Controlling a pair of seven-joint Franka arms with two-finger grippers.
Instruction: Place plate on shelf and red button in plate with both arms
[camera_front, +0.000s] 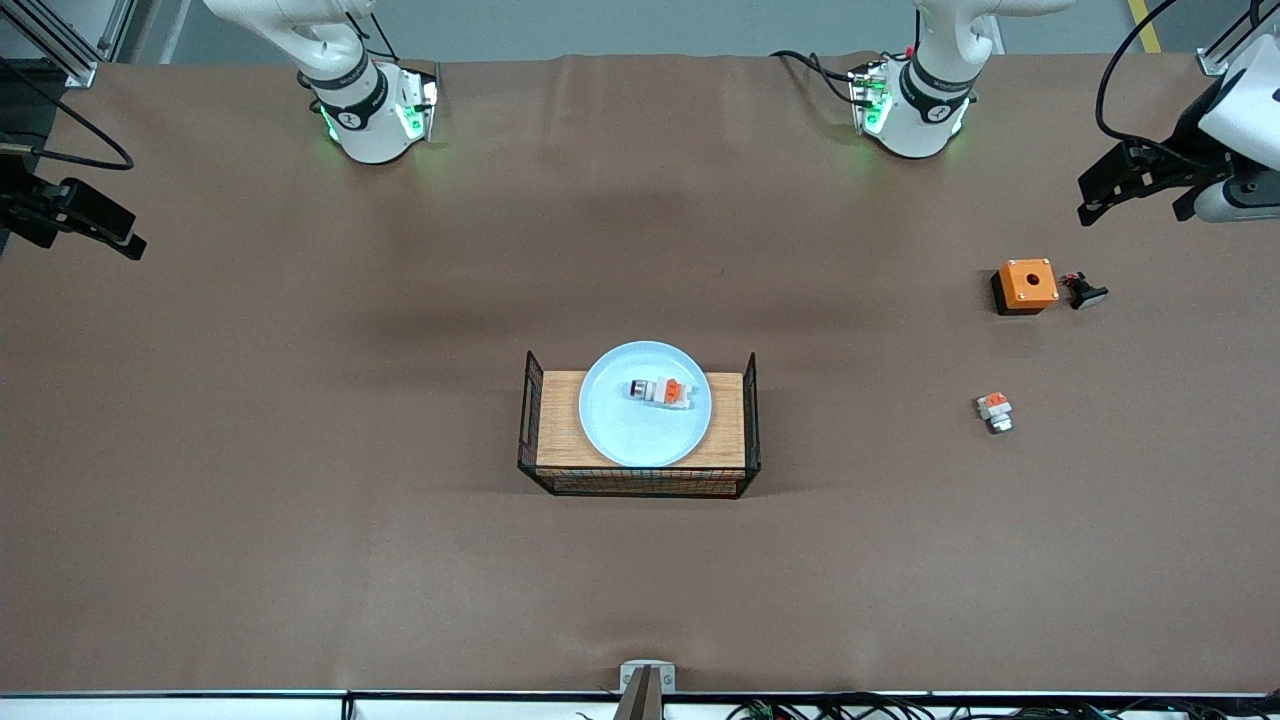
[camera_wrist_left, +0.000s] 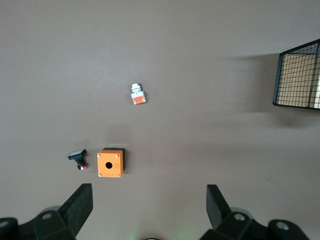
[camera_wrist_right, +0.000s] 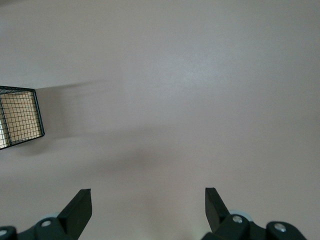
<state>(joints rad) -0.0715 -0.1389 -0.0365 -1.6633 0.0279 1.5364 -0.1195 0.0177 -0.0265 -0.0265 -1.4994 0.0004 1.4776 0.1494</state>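
Observation:
The pale blue plate (camera_front: 625, 430) lies on the wooden floor of the wire basket (camera_front: 640, 482) in the middle of the table. The red button (camera_front: 661, 391) lies on its side on the plate, dark cap toward the right arm's end. My left gripper (camera_wrist_left: 150, 200) is open and empty, high over bare table near the orange box. My right gripper (camera_wrist_right: 148, 200) is open and empty, high over bare table. A corner of the basket shows in the left wrist view (camera_wrist_left: 299, 75) and in the right wrist view (camera_wrist_right: 20, 120). Both hands show in the front view.
Toward the left arm's end stand an orange square box with a hole (camera_front: 1027, 284) (camera_wrist_left: 110, 162), a small black part (camera_front: 1085, 291) (camera_wrist_left: 78, 158) beside it, and a short white-and-orange block (camera_front: 994, 411) (camera_wrist_left: 137, 93) nearer the front camera. My black grippers (camera_front: 75, 215) (camera_front: 1150, 175) reach in at both table ends.

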